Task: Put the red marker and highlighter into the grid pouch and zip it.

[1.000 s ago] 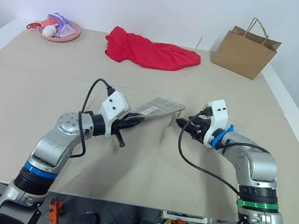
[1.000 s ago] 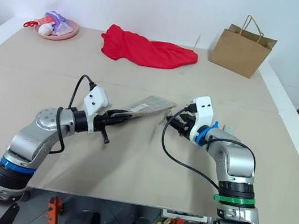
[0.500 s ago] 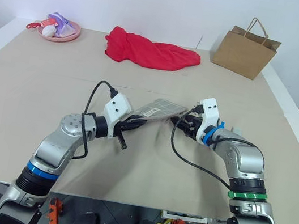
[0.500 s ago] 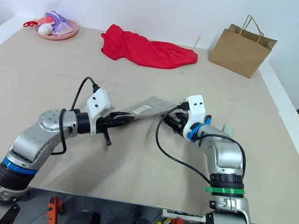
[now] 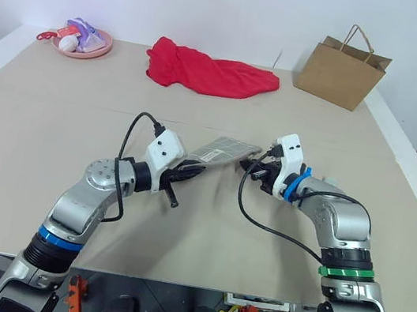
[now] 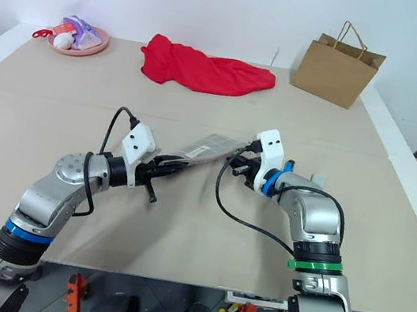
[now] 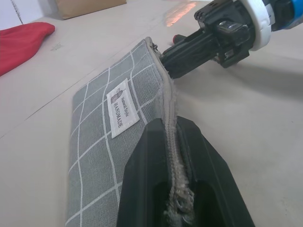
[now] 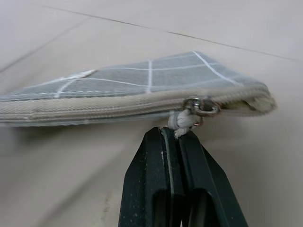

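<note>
While the left gripper (image 7: 177, 142) clamps the grid pouch (image 7: 104, 142), the right gripper (image 8: 174, 135) pinches its zipper pull (image 8: 191, 113) just ahead.

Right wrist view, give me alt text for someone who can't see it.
The right gripper, jaws shut, pinches the cord on the metal zipper pull of the grid pouch. The grey pouch stretches sideways just beyond the fingertips, zipper edge toward the camera, over a beige table.

Grey pouch (image 7: 102, 137) with white grid and white label, my black fingers (image 8: 165, 184), red cloth (image 5: 206, 72) far, brown bag (image 5: 341, 70) far right
</note>
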Motion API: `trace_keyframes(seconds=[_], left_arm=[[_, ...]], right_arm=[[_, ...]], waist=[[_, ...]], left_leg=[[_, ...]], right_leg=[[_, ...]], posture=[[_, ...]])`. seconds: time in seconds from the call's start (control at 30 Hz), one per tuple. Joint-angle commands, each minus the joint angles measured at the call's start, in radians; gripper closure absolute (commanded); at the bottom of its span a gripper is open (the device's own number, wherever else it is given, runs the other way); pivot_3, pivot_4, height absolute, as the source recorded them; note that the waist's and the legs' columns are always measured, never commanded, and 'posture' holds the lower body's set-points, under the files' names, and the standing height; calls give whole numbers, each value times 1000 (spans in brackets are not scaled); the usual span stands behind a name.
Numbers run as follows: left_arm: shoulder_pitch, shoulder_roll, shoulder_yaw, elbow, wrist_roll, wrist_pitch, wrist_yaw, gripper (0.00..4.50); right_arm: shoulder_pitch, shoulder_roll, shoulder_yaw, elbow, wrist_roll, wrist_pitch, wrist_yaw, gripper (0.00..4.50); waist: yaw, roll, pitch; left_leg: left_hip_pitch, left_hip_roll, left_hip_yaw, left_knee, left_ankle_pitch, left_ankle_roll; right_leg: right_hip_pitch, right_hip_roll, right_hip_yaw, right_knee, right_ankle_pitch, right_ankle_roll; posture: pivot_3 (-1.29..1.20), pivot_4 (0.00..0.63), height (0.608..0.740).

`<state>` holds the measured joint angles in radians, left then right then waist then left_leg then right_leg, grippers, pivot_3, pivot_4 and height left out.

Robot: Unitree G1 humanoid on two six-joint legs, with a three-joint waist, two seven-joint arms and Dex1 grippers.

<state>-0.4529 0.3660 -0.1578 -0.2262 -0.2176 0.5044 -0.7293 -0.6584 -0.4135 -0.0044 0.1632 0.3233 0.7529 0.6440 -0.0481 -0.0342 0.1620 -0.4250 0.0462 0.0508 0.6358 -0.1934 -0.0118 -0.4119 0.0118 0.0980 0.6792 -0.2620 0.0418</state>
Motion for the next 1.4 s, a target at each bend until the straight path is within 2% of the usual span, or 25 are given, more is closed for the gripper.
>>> trace_keyframes(seconds=[0.03,0.3,0.53,0.7,0.87,1.0,1.4], left_arm=[[-31,-4,3,-19,-14,-25,-1,4500],[-45,-7,-2,-3,-16,-36,-9,4500],[-49,-6,-5,3,-18,-44,-18,4500],[-46,3,-6,0,-22,-45,-37,4500],[32,92,-23,1,-30,-140,-181,4500],[46,139,-45,61,19,-227,-211,4500],[22,109,-63,114,53,-284,-195,4500]], right_arm=[[-14,-12,5,-51,6,-7,15,4470],[52,-25,117,-157,-1,20,82,4470],[56,2,123,-160,-10,20,59,4470],[45,-21,94,-134,-21,8,48,4470],[26,-69,36,-103,-9,-3,64,4470],[57,-93,60,-139,-9,-2,96,4470],[102,-124,180,-197,-89,-24,119,4470]], waist=[[0,0,0],[0,0,0],[0,0,0],[0,0,0],[-1,0,0],[0,0,0],[0,0,0]], left_leg=[[0,0,0,0,0,0],[0,0,0,0,0,0],[0,0,0,0,0,0],[-1,0,0,0,0,0],[-1,0,0,0,0,0],[-1,0,0,-1,0,0],[-4,0,0,0,0,0]], right_leg=[[0,0,0,0,0,0],[-1,0,0,0,0,0],[-1,0,0,0,0,0],[-1,0,0,0,0,0],[-1,0,0,0,0,0],[-2,0,0,0,-1,-1],[-4,0,-1,0,0,0]], posture=[[0,150,740],[0,150,740],[0,150,740],[0,150,740],[0,150,740],[0,150,740],[0,150,740]])
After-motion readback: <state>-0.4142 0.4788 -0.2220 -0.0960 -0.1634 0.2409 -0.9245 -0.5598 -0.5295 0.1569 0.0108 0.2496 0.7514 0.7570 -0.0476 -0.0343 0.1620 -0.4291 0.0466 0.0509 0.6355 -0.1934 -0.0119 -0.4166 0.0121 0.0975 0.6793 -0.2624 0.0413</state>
